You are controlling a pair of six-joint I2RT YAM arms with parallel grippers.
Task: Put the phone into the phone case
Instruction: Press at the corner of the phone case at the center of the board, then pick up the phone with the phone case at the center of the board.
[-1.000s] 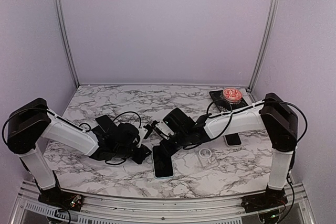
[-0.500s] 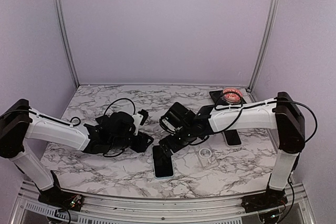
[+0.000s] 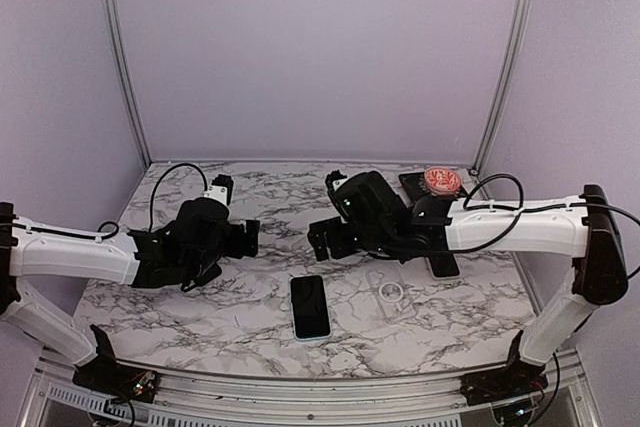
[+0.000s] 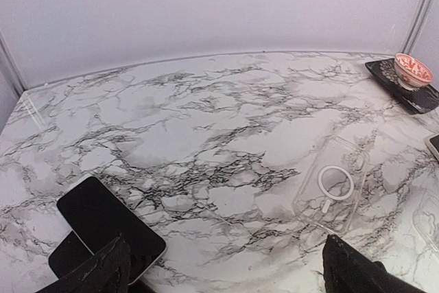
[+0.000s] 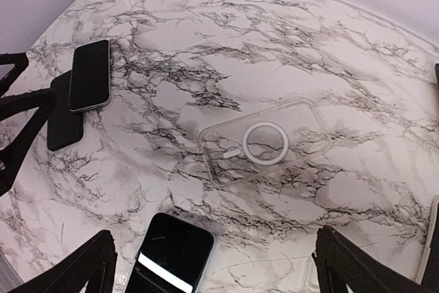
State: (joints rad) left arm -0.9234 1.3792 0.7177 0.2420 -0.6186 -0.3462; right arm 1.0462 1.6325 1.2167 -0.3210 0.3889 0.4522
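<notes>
Arms pulled back off phone point(image 3: 310, 307); left gripper point(image 3: 244, 238) & right gripper point(image 3: 319, 238) wide open, empty. Phone flat nr table point(image 3: 200, 187) front edge.

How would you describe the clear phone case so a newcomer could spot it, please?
On the marble table, look near the front, right of centre. The clear case lies beside the blue-edged phone. Unlike that phone, it is see-through with a white ring.
</notes>
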